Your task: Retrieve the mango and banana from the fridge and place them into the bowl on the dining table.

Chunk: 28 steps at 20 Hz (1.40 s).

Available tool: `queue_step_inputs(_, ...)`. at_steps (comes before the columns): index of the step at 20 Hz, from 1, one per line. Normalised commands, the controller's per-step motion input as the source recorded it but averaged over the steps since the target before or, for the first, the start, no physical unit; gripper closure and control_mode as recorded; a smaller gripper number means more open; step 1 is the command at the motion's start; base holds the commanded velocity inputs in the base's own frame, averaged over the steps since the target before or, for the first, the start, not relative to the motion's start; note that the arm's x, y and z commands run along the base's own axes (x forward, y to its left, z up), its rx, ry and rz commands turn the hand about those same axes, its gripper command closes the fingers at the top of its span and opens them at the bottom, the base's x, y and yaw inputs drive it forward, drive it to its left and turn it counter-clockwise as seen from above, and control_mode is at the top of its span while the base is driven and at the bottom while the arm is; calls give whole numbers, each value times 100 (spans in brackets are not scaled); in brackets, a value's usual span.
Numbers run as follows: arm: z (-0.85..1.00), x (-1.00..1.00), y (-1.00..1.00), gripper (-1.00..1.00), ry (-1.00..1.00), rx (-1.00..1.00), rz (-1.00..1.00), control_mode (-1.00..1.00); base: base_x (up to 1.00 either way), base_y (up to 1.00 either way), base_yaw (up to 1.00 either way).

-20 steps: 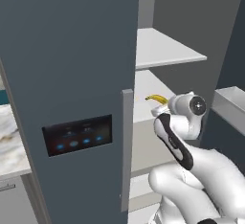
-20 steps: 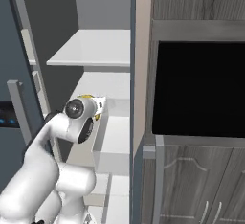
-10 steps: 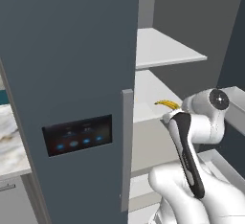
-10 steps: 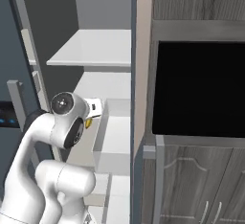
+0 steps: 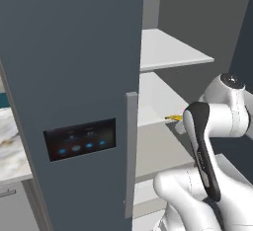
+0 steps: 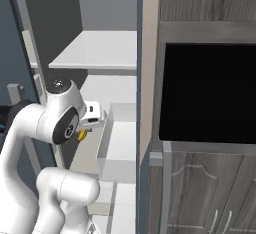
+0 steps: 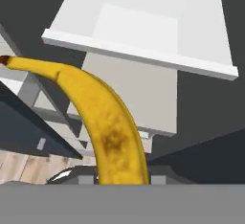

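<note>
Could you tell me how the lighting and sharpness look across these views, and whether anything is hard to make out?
Left base view: flat, even light, no glare; only a sliver of the banana shows past the arm. Right base view: the fridge shelves are softly shaded, the oven door plain black. Hand view: the banana is close and slightly soft, its brown patch blurry.

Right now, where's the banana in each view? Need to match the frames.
Left base view: banana, just a yellow tip poking out left of the arm's upper link, over the middle fridge shelf.
Right base view: banana, a small yellow bit under the hand, left of the white door bin.
Hand view: banana, large, curving from bottom centre up to the left edge.
Shared landmark: the white fridge shelf, also in hand view.
</note>
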Motion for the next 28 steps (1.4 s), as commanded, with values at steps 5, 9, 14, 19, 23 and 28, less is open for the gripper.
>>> queue_step_inputs(5,0,0,0,100,0,0,0,100,-90,0,5)
queue_step_inputs(9,0,0,0,100,0,0,0,100,-100,0,11)
queue_step_inputs(14,0,0,0,100,0,0,0,100,-100,0,8)
queue_step_inputs(19,0,0,0,100,0,0,0,100,-100,5,4)
queue_step_inputs(23,0,0,0,100,0,0,0,100,-100,9,0)
queue_step_inputs(28,0,0,0,100,0,0,0,100,-100,9,0)
